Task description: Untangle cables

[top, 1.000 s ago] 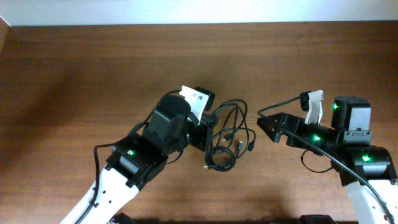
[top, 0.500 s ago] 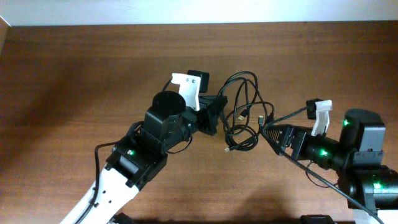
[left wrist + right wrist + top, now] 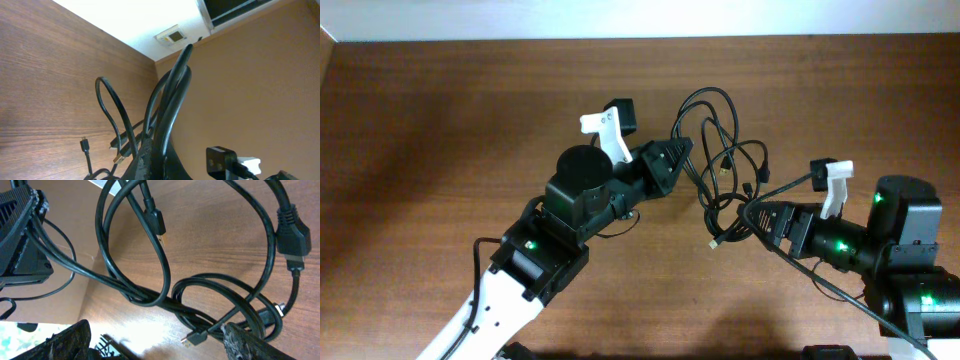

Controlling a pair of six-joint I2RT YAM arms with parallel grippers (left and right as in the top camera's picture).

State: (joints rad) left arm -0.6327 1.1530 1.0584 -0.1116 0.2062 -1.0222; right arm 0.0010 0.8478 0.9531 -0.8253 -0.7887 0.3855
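Note:
The cables [image 3: 725, 165] are thin black cords tangled in loops, hanging between my two grippers above the wooden table. My left gripper [image 3: 672, 160] is shut on a bunch of cable strands and holds them up; in the left wrist view the strands [image 3: 172, 95] rise from the closed jaws [image 3: 159, 162]. My right gripper [image 3: 752, 215] is open at the tangle's lower right. In the right wrist view its fingers [image 3: 155, 337] stand wide apart, with cable loops [image 3: 150, 275] in front and a silver-tipped plug [image 3: 192, 340] beside the right finger. Another plug [image 3: 715, 243] dangles low.
The brown wooden table [image 3: 440, 120] stretches to the left and back, ending at a white wall edge along the top. A thicker black arm cable [image 3: 820, 282] runs along my right arm. White camera mounts [image 3: 835, 180] stick up from both wrists.
My left gripper has moved right and up with the cable bunch, dragging the tangle toward my right gripper. My right arm has risen a little and its gripper is now closing.

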